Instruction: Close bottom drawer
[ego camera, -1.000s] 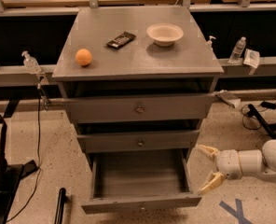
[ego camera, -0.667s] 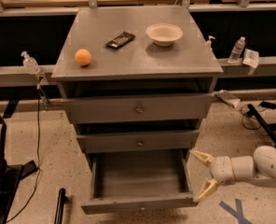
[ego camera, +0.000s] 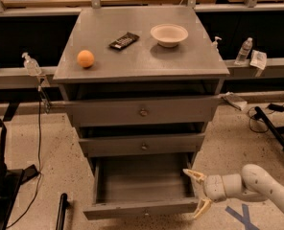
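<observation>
The bottom drawer (ego camera: 141, 207) of the grey cabinet is pulled well out, and its inside looks empty. Its narrow front faces me at the bottom of the view. My gripper (ego camera: 197, 194) is at the drawer's right front corner, low near the floor, reaching in from the right on a white arm. Its two pale fingers are spread apart, one above and one below, holding nothing. The upper fingertip (ego camera: 189, 172) is beside the drawer's right wall.
The top drawer (ego camera: 143, 111) and middle drawer (ego camera: 143, 145) stand slightly out. On the cabinet top (ego camera: 147, 61) lie an orange (ego camera: 85, 58), a dark packet (ego camera: 124, 40) and a white bowl (ego camera: 169, 34). Bottles, cables and a black stand surround the cabinet.
My gripper has moved left and down, from beside the cabinet toward the bottom drawer's right front corner. The drawer has not moved.
</observation>
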Motion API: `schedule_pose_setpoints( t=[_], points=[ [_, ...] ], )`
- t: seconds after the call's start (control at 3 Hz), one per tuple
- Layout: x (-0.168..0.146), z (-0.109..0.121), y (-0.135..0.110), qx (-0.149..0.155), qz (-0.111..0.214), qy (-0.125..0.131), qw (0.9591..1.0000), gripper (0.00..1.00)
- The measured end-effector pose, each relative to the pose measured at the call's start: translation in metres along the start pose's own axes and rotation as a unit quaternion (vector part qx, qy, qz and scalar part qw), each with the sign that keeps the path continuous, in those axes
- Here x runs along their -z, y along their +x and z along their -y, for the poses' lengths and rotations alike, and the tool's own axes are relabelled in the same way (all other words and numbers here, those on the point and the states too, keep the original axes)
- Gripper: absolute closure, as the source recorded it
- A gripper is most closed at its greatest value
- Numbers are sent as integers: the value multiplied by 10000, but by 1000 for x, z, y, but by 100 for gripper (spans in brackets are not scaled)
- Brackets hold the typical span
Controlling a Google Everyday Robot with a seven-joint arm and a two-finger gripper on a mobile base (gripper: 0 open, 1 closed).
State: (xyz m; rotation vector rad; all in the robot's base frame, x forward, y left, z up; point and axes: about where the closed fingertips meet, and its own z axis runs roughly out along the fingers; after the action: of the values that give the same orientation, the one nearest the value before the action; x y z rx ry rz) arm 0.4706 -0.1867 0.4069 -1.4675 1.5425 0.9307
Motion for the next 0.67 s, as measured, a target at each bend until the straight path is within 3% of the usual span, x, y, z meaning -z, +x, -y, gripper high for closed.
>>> schedule_pose_setpoints(
  t=[0.33, 0.67],
  points=[
    [0, 0, 0, 0, 0, -1, 10000, 0],
    [-9, -2, 12, 130, -252, 11, 9996, 0]
  ],
)
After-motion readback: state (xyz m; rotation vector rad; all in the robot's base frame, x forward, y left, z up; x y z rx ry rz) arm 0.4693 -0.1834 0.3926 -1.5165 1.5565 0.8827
